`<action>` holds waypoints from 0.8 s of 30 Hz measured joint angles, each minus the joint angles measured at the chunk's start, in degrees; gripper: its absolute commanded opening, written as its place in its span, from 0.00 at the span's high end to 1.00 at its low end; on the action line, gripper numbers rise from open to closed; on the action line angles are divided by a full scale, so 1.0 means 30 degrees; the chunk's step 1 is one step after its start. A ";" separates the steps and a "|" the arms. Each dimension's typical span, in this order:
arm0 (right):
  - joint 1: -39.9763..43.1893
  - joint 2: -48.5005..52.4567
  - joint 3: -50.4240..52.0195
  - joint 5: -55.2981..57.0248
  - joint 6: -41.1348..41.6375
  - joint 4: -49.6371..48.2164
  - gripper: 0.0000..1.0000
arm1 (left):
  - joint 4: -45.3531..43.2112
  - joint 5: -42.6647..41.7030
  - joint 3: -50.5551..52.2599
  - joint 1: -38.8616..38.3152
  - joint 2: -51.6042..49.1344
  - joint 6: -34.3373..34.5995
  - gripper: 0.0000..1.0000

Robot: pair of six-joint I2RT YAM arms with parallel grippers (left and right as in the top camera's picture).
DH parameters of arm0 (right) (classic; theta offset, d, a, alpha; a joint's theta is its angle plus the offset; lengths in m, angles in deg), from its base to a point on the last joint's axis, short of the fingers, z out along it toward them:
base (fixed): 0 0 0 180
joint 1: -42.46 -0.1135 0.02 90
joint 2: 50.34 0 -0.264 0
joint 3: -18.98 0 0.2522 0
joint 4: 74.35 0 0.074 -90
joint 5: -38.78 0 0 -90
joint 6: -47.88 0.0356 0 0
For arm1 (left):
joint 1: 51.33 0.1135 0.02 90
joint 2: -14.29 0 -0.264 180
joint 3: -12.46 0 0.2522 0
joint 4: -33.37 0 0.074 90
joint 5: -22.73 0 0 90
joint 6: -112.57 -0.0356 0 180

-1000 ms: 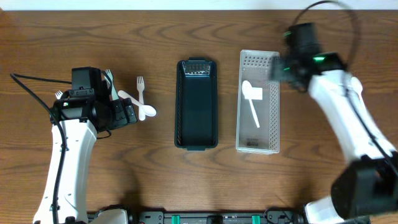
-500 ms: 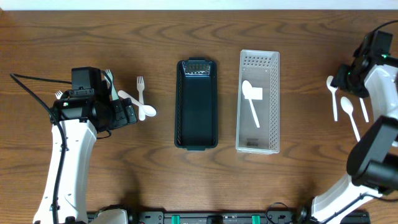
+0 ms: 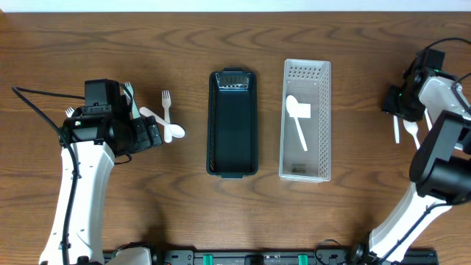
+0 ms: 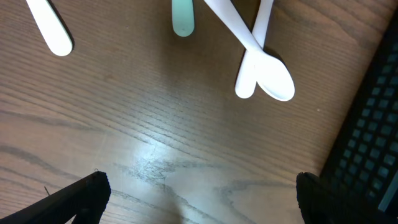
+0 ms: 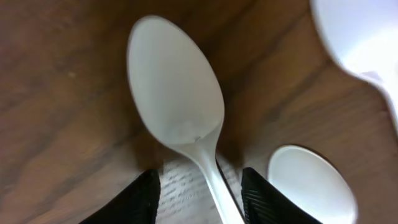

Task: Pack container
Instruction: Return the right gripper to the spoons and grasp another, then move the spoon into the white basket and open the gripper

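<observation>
A black container [image 3: 233,123] and a white perforated container [image 3: 306,158] stand side by side mid-table. The white one holds one white spoon [image 3: 298,118]. My right gripper [image 3: 395,103] is at the far right, low over loose white spoons [image 3: 412,135]. In the right wrist view its open fingers [image 5: 202,199] straddle the handle of one white spoon [image 5: 177,106], with gaps on both sides. My left gripper [image 3: 152,135] is open and empty [image 4: 199,199] just below a white spoon [image 4: 273,78] and a white fork [image 3: 166,103].
More cutlery lies by the left arm: a mint-green handle [image 4: 182,15] and another white handle [image 4: 53,31]. Two more spoon bowls [image 5: 311,186] lie close to the right fingers. The black container's wall [image 4: 373,124] is right of the left gripper.
My right arm swung from above the white container to the far right and came down over the loose spoons. The left arm has not moved.
</observation>
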 measured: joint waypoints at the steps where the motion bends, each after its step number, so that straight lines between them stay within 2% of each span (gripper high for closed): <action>1: 0.0007 0.0066 -0.0087 -0.0109 -0.0146 -0.0117 0.67 | 0.0007 0.0000 0.0000 0.0000 0.0000 0.0000 0.02; 3: 0.0007 0.0160 -0.0146 -0.0233 -0.0131 -0.0182 0.76 | 0.0000 0.0000 0.0000 0.0000 0.0000 0.0000 0.02; 4: 0.0007 0.0168 -0.0153 -0.0262 -0.0204 -0.0175 0.82 | 0.0000 0.0000 0.0000 0.0000 0.0000 0.0000 0.02; 5: 0.0007 0.0168 -0.0153 -0.0321 -0.0211 -0.0146 0.96 | 0.0000 0.0000 0.0000 0.0000 0.0000 0.0000 0.02; 6: 0.0000 0.0168 -0.0168 -0.0313 -0.0240 -0.0109 0.99 | 0.0000 0.0000 0.0000 0.0000 0.0000 0.0000 0.02; 14: 0.0007 0.0102 -0.0357 -0.0372 -0.0182 0.1566 0.99 | 0.0000 0.0000 0.0000 0.0000 0.0000 0.0000 0.02; 18: 0.0000 -0.0597 -0.0204 -0.1902 -0.0182 0.2696 0.99 | 0.0000 0.0000 0.0000 0.0000 0.0000 0.0000 0.02; 24: -0.1049 -0.5574 0.0029 -0.5625 -0.0015 0.3526 0.99 | 0.0000 0.0000 0.0000 0.0000 0.0000 -0.0007 0.02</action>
